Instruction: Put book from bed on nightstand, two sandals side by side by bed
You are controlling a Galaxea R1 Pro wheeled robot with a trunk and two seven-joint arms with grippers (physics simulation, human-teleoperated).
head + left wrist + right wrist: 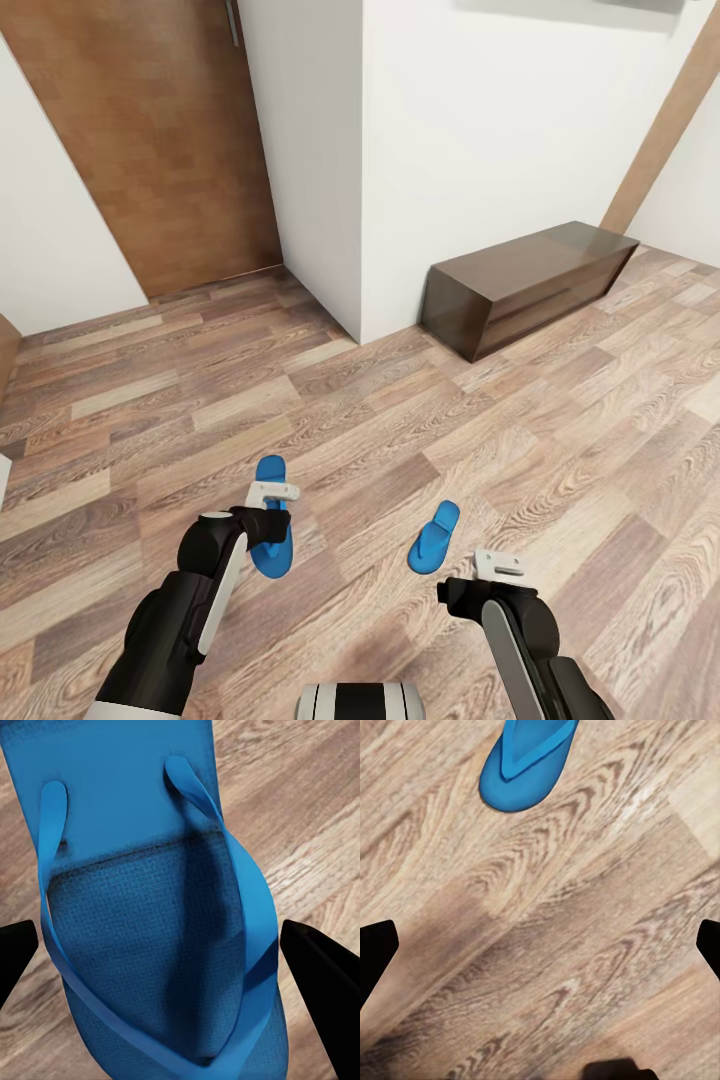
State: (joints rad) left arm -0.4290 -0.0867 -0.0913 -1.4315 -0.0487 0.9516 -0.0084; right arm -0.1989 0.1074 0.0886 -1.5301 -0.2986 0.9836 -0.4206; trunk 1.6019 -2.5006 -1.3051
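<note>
Of two bright blue sandals, only the right one lies on the wood-plank floor. My left gripper (268,520) holds the left sandal (270,470). In the left wrist view that sandal (150,907) is close below, its thong straps between my black fingers (319,964), which are closed on its sides. The right sandal (435,537) lies just ahead and left of my right gripper (485,580). That gripper (540,945) is open over bare floor, with the sandal's end (529,765) beyond its fingertips. The bed, the book and the nightstands are out of view.
A long dark-brown bench (530,280) stands against the white wall at the right. A white wall corner (350,170) juts out ahead, with a wooden door (150,130) to its left. Open plank floor (560,440) lies around the right sandal.
</note>
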